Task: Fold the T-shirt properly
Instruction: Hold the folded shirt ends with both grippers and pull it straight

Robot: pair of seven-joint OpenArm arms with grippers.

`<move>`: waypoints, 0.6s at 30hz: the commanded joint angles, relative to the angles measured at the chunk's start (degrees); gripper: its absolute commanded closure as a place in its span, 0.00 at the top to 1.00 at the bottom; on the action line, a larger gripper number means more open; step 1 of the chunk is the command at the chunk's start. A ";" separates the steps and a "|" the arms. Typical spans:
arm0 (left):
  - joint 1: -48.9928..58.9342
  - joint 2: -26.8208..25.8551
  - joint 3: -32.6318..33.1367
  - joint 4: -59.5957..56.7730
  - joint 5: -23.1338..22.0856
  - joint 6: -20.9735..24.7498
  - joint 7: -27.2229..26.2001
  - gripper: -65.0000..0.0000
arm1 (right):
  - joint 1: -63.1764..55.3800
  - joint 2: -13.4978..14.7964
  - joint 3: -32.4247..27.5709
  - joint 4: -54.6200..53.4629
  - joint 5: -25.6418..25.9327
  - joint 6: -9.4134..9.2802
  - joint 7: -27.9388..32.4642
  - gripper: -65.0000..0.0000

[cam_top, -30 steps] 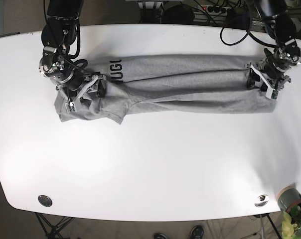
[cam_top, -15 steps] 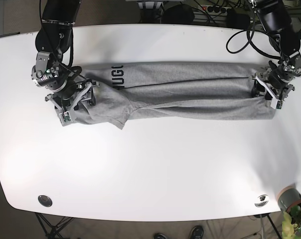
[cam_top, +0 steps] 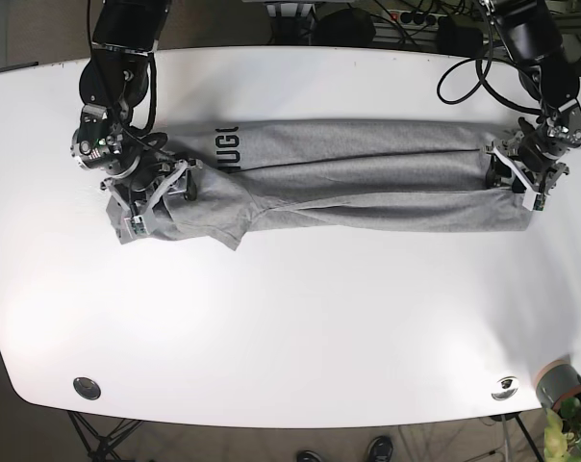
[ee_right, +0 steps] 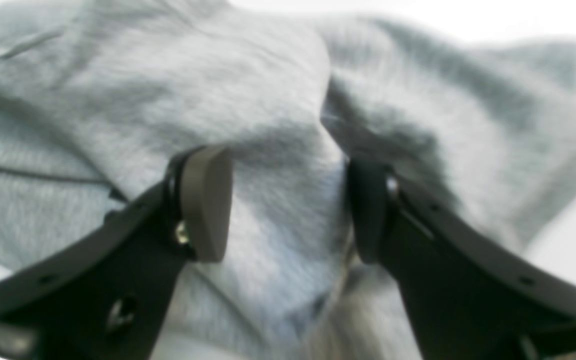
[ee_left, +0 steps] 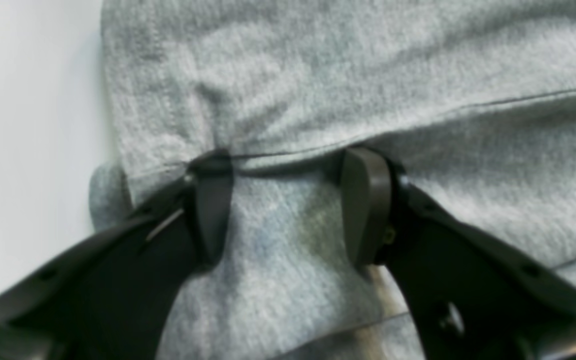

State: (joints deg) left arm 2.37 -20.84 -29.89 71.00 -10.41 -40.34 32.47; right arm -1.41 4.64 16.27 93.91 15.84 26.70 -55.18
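A grey T-shirt [cam_top: 367, 173] lies stretched in a long folded band across the far half of the white table [cam_top: 290, 318], with dark lettering near its left end. My left gripper [cam_top: 515, 173] is at the band's right end. In the left wrist view its jaws [ee_left: 288, 205] stand apart over flat cloth [ee_left: 368, 75], with a fold line running between the fingertips. My right gripper [cam_top: 165, 192] is at the rumpled left end. In the right wrist view its jaws [ee_right: 288, 205] stand apart with a ridge of cloth [ee_right: 218, 75] between them.
Two round metal fittings [cam_top: 87, 388] [cam_top: 505, 388] sit near the table's front edge. A grey pot [cam_top: 558, 382] with a plant stands off the front right corner. Cables [cam_top: 464, 67] trail over the back right edge.
The shirt was pulled toward the front a second ago. Since half a second ago my right gripper has shifted slightly right while the cloth stayed put.
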 commanded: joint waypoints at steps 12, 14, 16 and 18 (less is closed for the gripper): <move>-0.39 -1.18 -0.31 0.51 0.26 0.34 0.37 0.49 | -0.13 0.59 1.35 -0.33 0.74 0.16 2.03 0.06; -0.39 -1.18 -0.31 0.69 0.26 0.34 0.37 0.49 | -1.10 0.59 3.02 0.47 0.74 0.16 2.12 0.06; -0.39 -1.18 -0.31 0.78 0.26 0.34 0.37 0.49 | -2.33 0.41 4.78 2.58 0.74 0.16 2.03 0.06; -0.39 -1.27 -0.31 0.69 0.35 0.34 0.37 0.49 | -3.82 0.32 5.05 4.69 0.74 0.16 1.51 0.07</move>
State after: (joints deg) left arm 2.35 -20.99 -29.89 70.98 -10.39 -40.36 32.51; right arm -5.45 4.47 21.12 95.66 16.43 27.00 -54.17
